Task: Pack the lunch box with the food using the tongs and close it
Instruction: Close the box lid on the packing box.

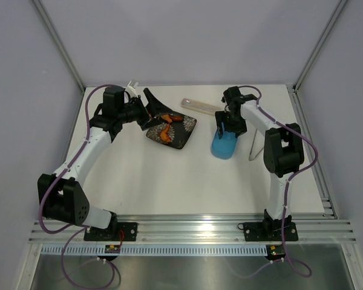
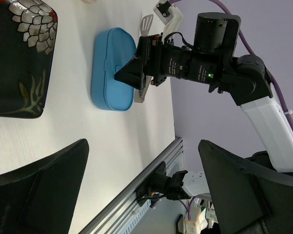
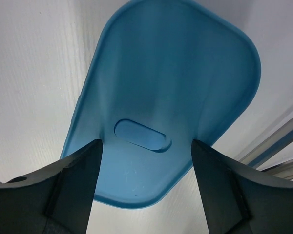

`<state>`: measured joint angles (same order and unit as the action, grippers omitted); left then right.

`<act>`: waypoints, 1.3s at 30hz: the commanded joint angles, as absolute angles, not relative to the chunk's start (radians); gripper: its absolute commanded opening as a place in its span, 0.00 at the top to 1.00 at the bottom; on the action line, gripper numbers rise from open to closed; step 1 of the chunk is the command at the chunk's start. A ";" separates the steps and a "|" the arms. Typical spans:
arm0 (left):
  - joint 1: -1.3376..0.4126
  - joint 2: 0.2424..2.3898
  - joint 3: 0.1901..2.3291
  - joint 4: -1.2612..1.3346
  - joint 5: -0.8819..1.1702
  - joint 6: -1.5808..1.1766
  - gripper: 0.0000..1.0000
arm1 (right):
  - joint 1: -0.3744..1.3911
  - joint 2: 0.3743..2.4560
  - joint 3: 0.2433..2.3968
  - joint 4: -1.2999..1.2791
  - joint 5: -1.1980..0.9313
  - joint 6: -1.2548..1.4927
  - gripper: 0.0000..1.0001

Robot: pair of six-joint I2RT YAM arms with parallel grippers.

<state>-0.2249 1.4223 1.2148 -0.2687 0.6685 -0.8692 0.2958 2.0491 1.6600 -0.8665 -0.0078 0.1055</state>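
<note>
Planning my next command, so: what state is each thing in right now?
lunch box: lid on, lying flat.
food: on the black plate, none packed.
tongs: lying loose beside the lunch box, in no claw.
left claw: open, empty.
right claw: jaws apart, straddling the lunch box's end; grip unclear.

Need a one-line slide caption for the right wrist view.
Right wrist view: closed blue lunch box on the white table, between the open jaws of the right gripper.
</note>
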 commanded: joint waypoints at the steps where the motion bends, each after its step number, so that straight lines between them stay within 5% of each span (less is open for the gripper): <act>1: -0.225 1.427 1.244 -0.230 0.669 -0.871 0.01 | 0.308 2.031 1.666 -0.857 0.049 0.113 0.19; 11: -0.225 1.430 1.247 -0.230 0.675 -0.870 0.01 | 0.311 1.930 1.744 -0.854 0.075 0.173 0.20; 26: -0.225 1.422 1.239 -0.238 0.672 -0.865 0.01 | 0.341 2.040 1.577 -0.805 0.104 0.196 0.21; 39: -0.226 1.419 1.236 -0.241 0.663 -0.865 0.01 | 0.339 1.948 1.769 -0.865 0.150 0.224 0.21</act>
<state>-0.2249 1.4330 1.2152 -0.2691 0.6685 -0.8688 0.3340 1.9972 1.7039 -0.8516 0.1074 0.2066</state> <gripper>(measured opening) 0.988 0.792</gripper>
